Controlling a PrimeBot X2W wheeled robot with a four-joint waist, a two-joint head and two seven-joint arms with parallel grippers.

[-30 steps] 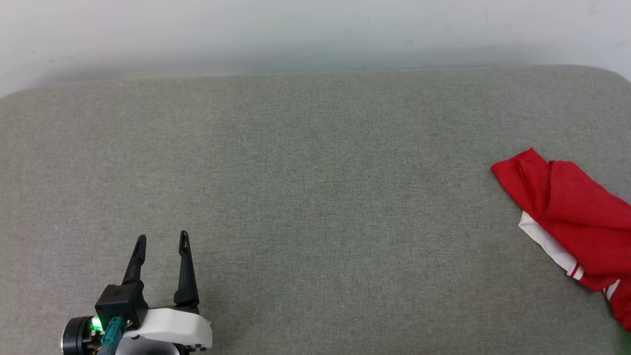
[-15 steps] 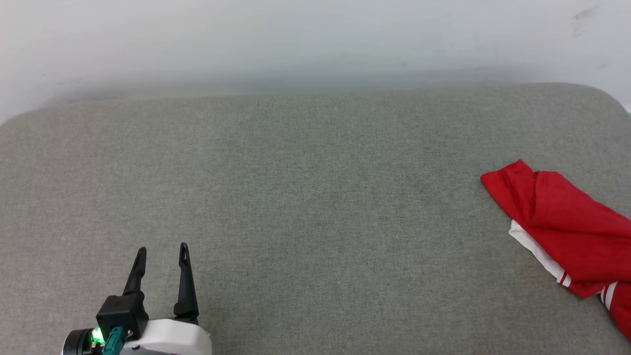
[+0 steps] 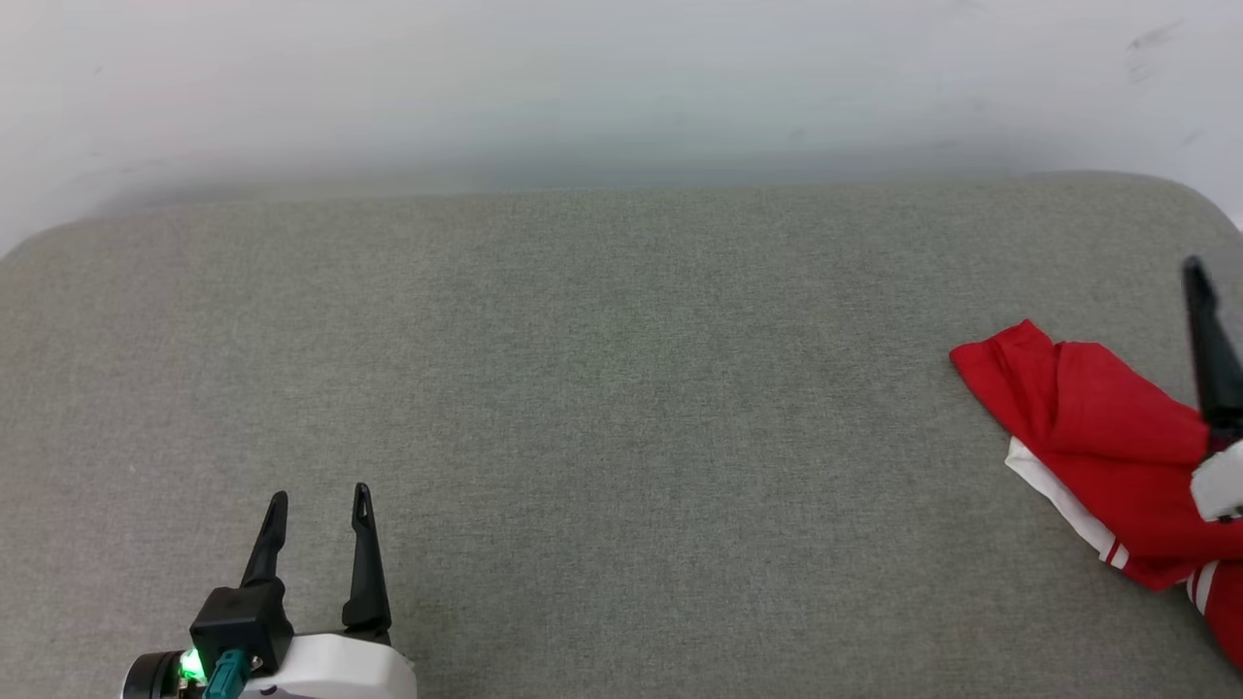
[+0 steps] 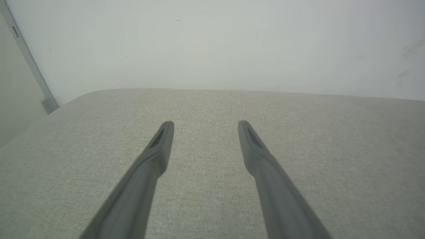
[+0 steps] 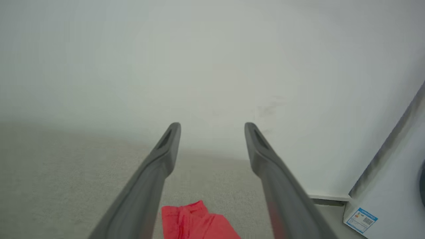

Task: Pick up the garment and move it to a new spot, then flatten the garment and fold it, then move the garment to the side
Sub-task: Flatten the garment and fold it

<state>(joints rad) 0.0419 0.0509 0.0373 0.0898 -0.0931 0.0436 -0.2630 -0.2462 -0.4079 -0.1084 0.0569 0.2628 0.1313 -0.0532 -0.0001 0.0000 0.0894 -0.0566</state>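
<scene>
Left wrist: left gripper (image 4: 205, 123) spread wide, empty, over grey fabric surface (image 4: 332, 149).
Right wrist: right gripper (image 5: 212, 125) spread wide, empty; crumpled red-and-white fabric garment (image 5: 196, 222) low between its 2 fingers.
Head: garment well right of left gripper, partly behind 1 right finger (image 3: 1210, 340).

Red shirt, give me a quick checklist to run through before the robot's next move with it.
1. Right gripper open, nothing between its fingers: ok.
2. Left gripper open, away from the shirt: ok.
3. Shirt lying on the gray cushion: ok.
4. Whole shirt in the head view: not ok, its right part is cut off.
5. Fold neat: cannot tell.
</scene>
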